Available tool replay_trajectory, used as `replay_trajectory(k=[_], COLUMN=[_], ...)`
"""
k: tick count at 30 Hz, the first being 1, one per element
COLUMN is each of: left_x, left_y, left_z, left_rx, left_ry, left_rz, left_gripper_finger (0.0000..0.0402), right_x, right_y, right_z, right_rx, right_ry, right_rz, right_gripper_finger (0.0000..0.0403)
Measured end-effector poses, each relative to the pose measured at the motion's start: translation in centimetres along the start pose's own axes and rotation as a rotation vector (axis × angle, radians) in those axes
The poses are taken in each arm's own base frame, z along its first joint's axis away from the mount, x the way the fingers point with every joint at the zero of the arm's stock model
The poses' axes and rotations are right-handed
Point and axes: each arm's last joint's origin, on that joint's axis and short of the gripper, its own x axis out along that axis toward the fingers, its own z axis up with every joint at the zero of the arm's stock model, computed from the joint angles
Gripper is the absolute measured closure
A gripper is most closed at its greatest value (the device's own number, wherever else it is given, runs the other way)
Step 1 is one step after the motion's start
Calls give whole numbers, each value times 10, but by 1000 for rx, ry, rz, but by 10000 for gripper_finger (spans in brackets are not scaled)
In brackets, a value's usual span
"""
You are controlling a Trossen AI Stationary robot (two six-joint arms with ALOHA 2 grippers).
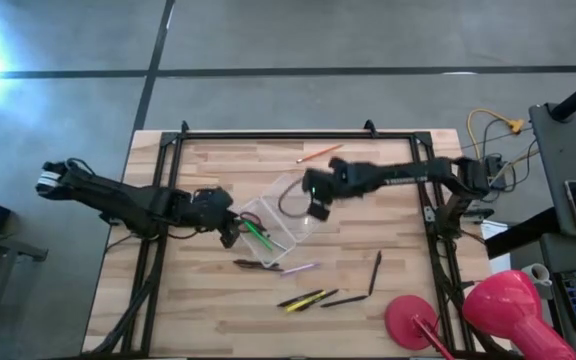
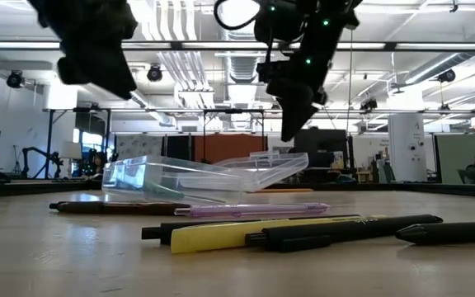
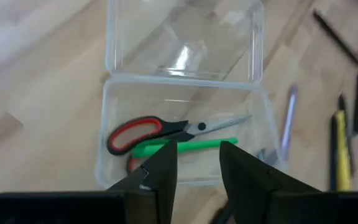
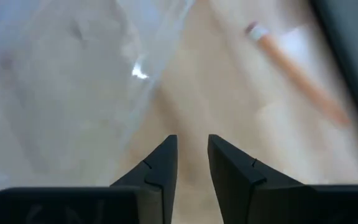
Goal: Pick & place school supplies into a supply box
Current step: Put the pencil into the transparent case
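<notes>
The clear supply box (image 1: 268,225) lies open mid-table, its lid (image 3: 185,37) flat beside it. Inside lie red-handled scissors (image 3: 166,129) and a green pen (image 3: 185,146). My left gripper (image 3: 197,163) hovers open just above the box's near-left end, empty. My right gripper (image 4: 191,155) hangs slightly open over the table beside the lid's far edge, holding nothing. On the wood lie a brown pen (image 1: 258,264), a lilac pen (image 1: 298,269), a yellow pen (image 1: 303,300), dark pens (image 1: 343,298) (image 1: 375,272) and an orange pencil (image 1: 318,153).
Big pink-red round objects (image 1: 503,305) sit at the table's near right corner. A black frame (image 1: 298,135) runs along the far edge and down both sides. Cables (image 1: 493,135) hang off the right side. Bare wood lies near the left and near edges.
</notes>
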Motion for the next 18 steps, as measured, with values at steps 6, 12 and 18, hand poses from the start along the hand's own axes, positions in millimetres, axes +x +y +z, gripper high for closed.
replay_trajectory(k=[6,12,18], left_x=[13,29,40], left_y=[10,18,33], left_z=[-27,-47,-60], left_rx=[-175,-190,-183], left_ry=[-37,-67,-44], left_rz=[-101,-167,-112], left_gripper_finger=[297,297,297], right_x=[8,39,69], right_y=[-42,-89,-129], right_z=[25,30,45], right_rx=[-339,-345,-411], right_ry=[-53,82,125], right_rz=[27,137,109], right_gripper_finger=[321,318,266])
